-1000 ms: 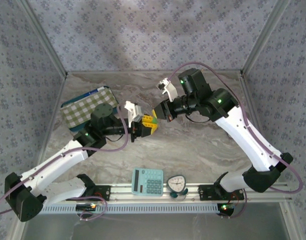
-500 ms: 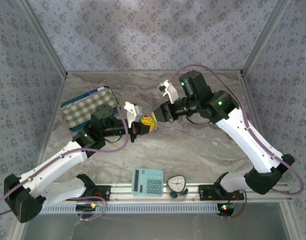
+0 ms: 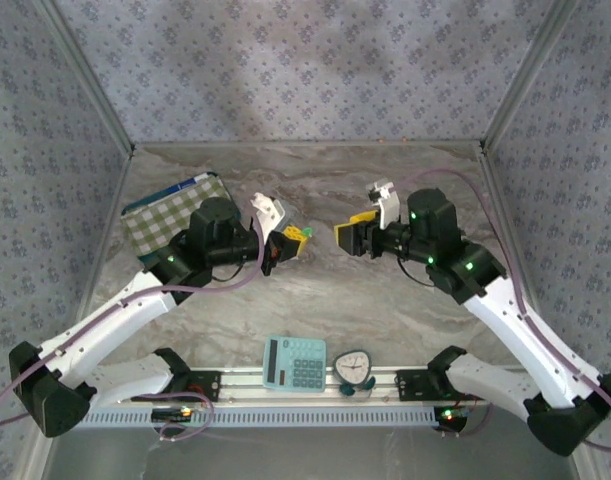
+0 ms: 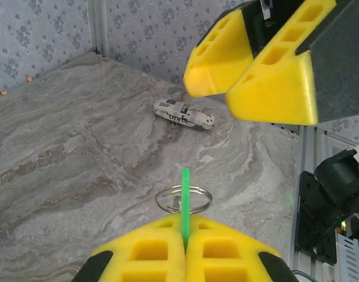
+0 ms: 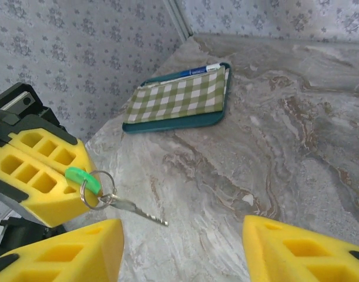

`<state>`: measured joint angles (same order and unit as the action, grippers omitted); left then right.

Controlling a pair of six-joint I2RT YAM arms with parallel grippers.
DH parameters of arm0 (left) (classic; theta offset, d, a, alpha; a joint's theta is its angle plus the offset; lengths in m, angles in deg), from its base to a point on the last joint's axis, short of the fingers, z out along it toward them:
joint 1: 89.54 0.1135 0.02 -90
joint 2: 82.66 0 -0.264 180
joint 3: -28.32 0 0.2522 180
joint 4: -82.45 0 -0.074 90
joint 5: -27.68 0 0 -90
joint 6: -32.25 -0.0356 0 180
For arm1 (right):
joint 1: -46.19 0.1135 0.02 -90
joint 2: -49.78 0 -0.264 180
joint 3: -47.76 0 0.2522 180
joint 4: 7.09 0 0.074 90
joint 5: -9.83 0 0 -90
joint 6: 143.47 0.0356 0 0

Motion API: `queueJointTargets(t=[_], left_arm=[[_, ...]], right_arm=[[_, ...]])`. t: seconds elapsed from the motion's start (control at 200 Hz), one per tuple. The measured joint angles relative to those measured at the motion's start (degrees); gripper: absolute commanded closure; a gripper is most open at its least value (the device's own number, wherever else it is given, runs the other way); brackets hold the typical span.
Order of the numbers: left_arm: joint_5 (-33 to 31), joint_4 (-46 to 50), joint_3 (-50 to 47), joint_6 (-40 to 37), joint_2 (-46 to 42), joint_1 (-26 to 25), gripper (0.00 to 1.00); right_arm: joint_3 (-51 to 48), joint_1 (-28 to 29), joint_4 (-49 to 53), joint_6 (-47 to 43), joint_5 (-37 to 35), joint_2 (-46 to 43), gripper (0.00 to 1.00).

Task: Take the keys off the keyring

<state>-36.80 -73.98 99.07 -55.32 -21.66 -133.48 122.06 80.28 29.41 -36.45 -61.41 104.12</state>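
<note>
we see our left gripper [image 3: 288, 241] clamped on the green tab [image 5: 82, 176] of the keyring [image 5: 97, 189], held above the table [image 3: 385, 300], one key [image 5: 138, 209] dangling from it. our right gripper [image 3: 349, 236] faces it, near but apart, jaws spread wide and empty.

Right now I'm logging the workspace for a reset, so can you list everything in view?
keyring: one, silver with green tag, clamped in the left fingers
key: one, silver, hanging from the keyring
folded cloth: one, green-and-white check, far left of the table
calculator: one, light blue, near edge
dial object: one, white, right of calculator
patterned item: one, black and white, lying on the table
left fingers: two, yellow, shut on the keyring's tag
right fingers: two, yellow, open, empty
</note>
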Motion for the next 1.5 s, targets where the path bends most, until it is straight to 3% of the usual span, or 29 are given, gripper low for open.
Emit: queueJointTargets(t=[0.05,0.095,0.32,0.61,0.8,0.965,1.174,1.254,1.439,1.504], left_arm=[[0.7,0.2,0.0,0.2,0.1,0.0,1.00],[1.7,0.4,0.2,0.4,0.3,0.1,1.00],[9.4,0.3,1.9,1.2,2.0,0.6,1.00],[16.2,-1.0,5.2,1.3,3.0,1.6,1.00],[17.2,-2.4,5.7,1.7,3.3,1.9,1.00],[17.1,-2.5,5.8,1.7,3.4,1.9,1.00],[16.5,-2.5,5.8,1.7,3.4,1.9,1.00],[16.5,-2.5,5.8,1.7,3.3,1.9,1.00],[16.5,-3.3,5.8,1.7,3.1,1.9,1.00],[16.8,-3.6,5.8,1.7,3.0,2.0,1.00]], right_arm=[[-2.4,-1.0,-2.5,0.4,0.5,-1.4,0.09],[-4.5,-2.1,-4.9,0.5,1.6,-2.5,0.01],[-12.4,-8.7,-17.6,5.3,12.1,-4.7,0.00],[-14.2,-8.0,-29.7,10.9,27.6,-2.9,0.32],[-13.3,-3.6,-28.7,9.5,31.3,-2.4,0.33],[-11.9,-1.7,-28.2,7.7,33.3,-2.5,0.50],[-8.9,1.9,-24.8,4.6,35.7,-3.5,0.55],[-7.2,2.9,-21.9,2.6,35.3,-3.6,0.49],[-7.9,0.1,-20.7,2.3,30.5,-6.3,0.44],[-9.0,-1.5,-21.3,3.1,28.7,-7.8,0.50]])
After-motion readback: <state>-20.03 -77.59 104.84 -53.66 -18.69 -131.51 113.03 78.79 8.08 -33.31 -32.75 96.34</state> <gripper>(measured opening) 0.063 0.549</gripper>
